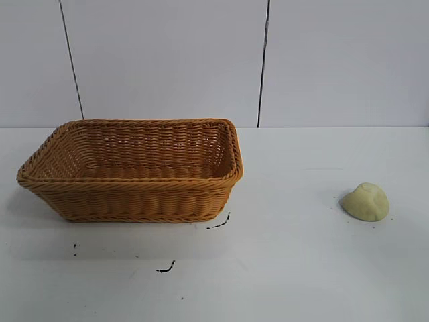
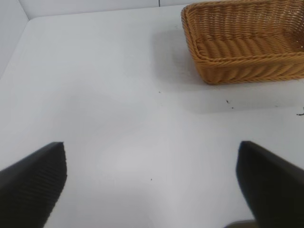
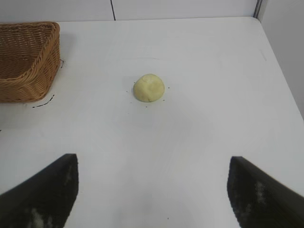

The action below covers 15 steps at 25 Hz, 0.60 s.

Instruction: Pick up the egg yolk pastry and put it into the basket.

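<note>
Lying on the white table [image 1: 295,268], the pastry [image 1: 366,201] is sitting alone toward the right side of the exterior view, well apart from the basket [image 1: 134,171], which is standing upright on the left with nothing showing inside it. Neither arm is showing in that view. Seen from the right wrist, the right gripper [image 3: 152,190] is hovering over bare table with its dark fingers [image 3: 42,194] standing wide apart, and the pastry [image 3: 148,88] is lying ahead of them, beyond the fingertips and roughly in line with the gap between the two, touching neither. A corner of the basket [image 3: 26,61] is showing off to one side of that view, apart from the pastry. Seen from the left wrist, the left gripper [image 2: 152,190] is likewise hanging over bare table, its fingers [image 2: 33,185] spread wide with nothing between them, and the basket [image 2: 247,47] is sitting farther off, ahead and to one side. A few small black marks [image 1: 167,267] are dotting the table near the front of the basket.
</note>
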{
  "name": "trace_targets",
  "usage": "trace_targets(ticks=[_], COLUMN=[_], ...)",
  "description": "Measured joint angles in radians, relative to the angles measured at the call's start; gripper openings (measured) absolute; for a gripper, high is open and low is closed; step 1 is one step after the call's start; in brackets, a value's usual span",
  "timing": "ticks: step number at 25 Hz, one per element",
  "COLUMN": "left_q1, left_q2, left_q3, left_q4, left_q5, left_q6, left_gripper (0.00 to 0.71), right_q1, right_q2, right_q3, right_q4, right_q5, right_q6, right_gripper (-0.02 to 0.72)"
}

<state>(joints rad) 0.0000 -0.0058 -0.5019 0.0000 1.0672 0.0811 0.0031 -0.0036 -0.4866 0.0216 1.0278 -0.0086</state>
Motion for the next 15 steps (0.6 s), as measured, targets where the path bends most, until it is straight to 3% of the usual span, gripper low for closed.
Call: trace_targets(ticks=[11,15], left_q1=[0.000,0.000], left_q2=[0.000,0.000], left_q3=[0.000,0.000], left_q4=[0.000,0.000], left_q5=[0.000,0.000], left_q6=[0.000,0.000], left_gripper=[0.697,0.697], right_q1=[0.000,0.000], right_q2=[0.000,0.076], right_q3=[0.000,-0.040], right_q4=[0.000,0.001], right_q5=[0.000,0.008], right_q6=[0.000,0.000], right_gripper=[0.617,0.675])
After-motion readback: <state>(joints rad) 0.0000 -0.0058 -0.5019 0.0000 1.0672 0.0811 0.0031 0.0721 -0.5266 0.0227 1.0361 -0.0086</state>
